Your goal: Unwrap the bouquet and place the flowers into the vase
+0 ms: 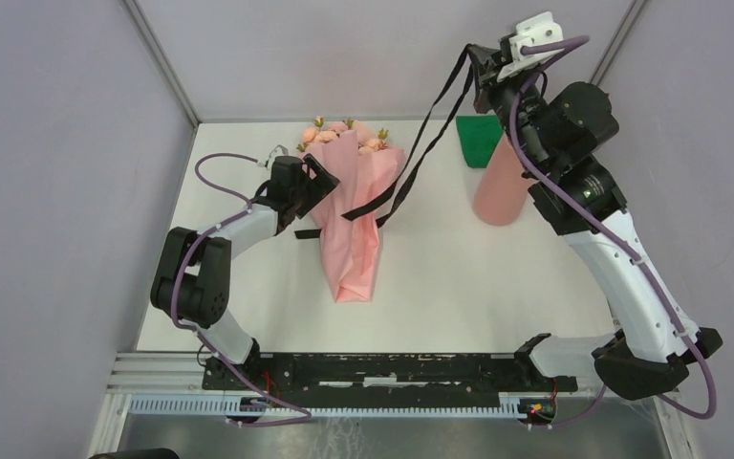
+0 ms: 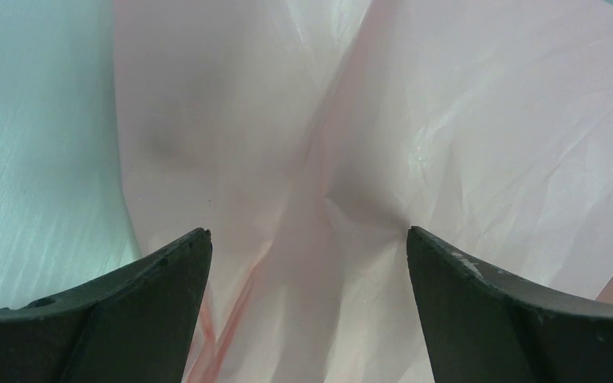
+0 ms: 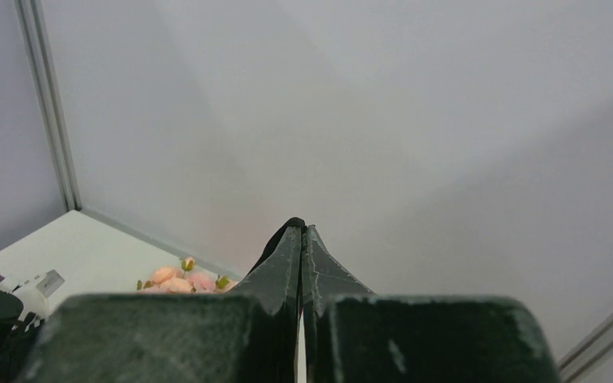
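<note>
The bouquet [image 1: 352, 225] lies flat on the white table [image 1: 468, 287], a little left of the middle, its narrow end pointing toward the arm bases and its wide end toward the far wall. The flowers [image 1: 342, 134], pink and peach blooms with bits of green, show at that wide end, inside the pink paper.

The left gripper [image 1: 320, 191] sits low at the bouquet's left edge, about halfway up the cone. Its 2 fingers [image 2: 128, 319] are spread wide in the left wrist view, with crumpled pink wrapping filling the gap between them. The right fingertip seems to press into the paper, which puckers there, but nothing is clamped.

The right gripper [image 1: 478, 59] is raised high above the far right part of the table, well apart from the bouquet. Its fingers [image 3: 287, 263] are pressed tight together, pinching the black ribbon [image 1: 373, 203] partway along; a bit of black peeks out at the fingertips in the right wrist view. From that pinch 2 strands of ribbon run down and to the left to the bouquet, where one ends loose over the wrapping, the other passes under it, and a short tail lies on the table beside the left gripper.

The vase [image 1: 497, 191], a plain salmon-pink cylinder, is to the right of the bouquet, close to the right arm, which covers its upper part. Whether it holds anything cannot be told. A green cloth [image 1: 476, 139] lies just behind it, near the far wall
</note>
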